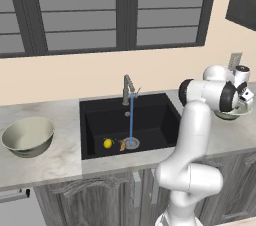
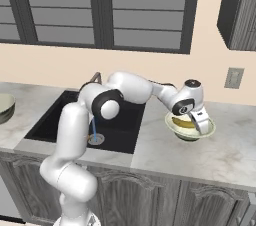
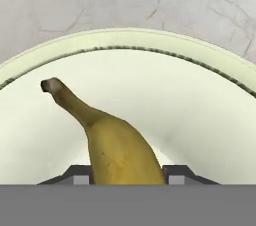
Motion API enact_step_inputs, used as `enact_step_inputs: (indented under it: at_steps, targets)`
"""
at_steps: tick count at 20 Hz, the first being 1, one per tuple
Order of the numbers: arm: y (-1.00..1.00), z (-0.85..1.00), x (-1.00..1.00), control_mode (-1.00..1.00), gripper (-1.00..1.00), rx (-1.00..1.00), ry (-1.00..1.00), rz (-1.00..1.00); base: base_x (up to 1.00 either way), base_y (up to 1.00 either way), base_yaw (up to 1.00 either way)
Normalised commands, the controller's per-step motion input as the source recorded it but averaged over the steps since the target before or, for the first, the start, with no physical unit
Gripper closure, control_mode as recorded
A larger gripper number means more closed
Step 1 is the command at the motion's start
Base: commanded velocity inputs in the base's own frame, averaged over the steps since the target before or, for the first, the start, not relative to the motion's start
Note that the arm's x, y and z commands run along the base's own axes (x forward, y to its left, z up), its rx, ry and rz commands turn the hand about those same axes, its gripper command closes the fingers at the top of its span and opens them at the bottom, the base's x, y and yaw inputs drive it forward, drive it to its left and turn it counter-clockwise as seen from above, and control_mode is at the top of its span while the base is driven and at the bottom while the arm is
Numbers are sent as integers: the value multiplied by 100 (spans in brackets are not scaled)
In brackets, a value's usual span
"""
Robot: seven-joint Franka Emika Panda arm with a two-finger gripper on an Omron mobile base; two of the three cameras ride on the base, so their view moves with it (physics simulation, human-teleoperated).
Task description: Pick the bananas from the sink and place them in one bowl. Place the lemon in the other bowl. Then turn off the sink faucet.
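Note:
My gripper (image 2: 194, 121) hangs low inside the pale green-rimmed bowl (image 2: 206, 131) on the counter right of the sink, shut on a banana (image 3: 117, 150). In the hand view the banana rises between the two fingertips (image 3: 80, 176) with its stem pointing up-left, over the bowl's white inside (image 3: 200, 115). A second banana (image 1: 122, 145) and the lemon (image 1: 107, 143) lie on the black sink (image 1: 95, 120) floor beside the drain (image 1: 133, 143). The faucet (image 1: 128, 88) pours a blue stream (image 1: 131, 117). The grey-beige bowl (image 1: 27, 136) stands on the left counter.
A wall socket (image 2: 233, 77) sits above the counter at right. Windows run along the back wall. My own arm (image 2: 130, 87) stretches across the sink's right edge. Cabinet fronts (image 2: 160, 200) run below the counter.

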Motion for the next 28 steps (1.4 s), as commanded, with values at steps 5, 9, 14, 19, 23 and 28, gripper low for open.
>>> enact_step_inputs:
  at_steps: [5,9,14,19,23,28]
  targets:
    - [0,30,-62,-100,-100,0,0,-5,0,0,0]
    - [1,45,-49,-100,-100,0,0,0,0,0,0]
    - [19,63,-15,-100,-100,0,0,0,0,0,0]
    - [52,65,-18,-100,-100,-2,0,0,0,0,0]
    - [74,43,-13,-100,-100,-3,5,1,0,0,0]
    - [75,23,-30,-100,-100,0,12,12,0,0,0]
